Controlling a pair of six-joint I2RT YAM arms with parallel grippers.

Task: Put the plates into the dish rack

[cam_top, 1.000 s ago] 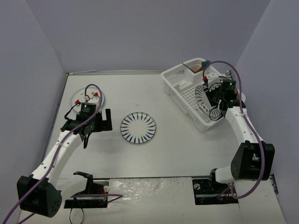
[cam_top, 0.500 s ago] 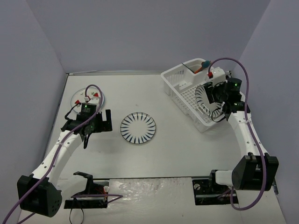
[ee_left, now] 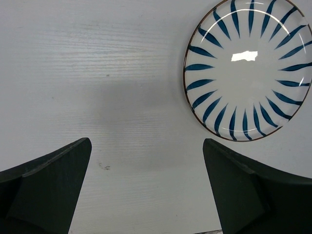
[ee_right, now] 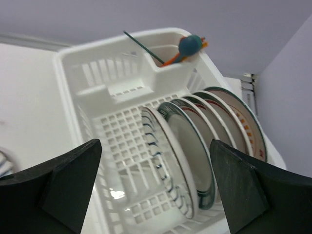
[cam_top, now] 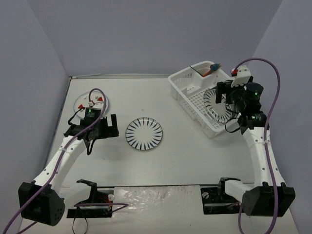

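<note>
Neatly upright, round plates (ee_right: 190, 146) stand in the slotted plastic dish rack (ee_right: 97, 73); left hand (ee_left: 146, 146) and right hand (ee_right: 156, 146) gape empty.

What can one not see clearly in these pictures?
1. Top view: the left arm partly covers the plate with red marks.
2. Top view: the right arm hides most plates in the dish rack.
3. Right wrist: utensils in the corner cup are blurred.
4. Left wrist: the picture edge cuts off the striped plate.

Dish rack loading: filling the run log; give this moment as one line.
right gripper open, facing white plastic dish rack | round plates upright inside | left gripper open | blue-striped white plate flat on table
</note>
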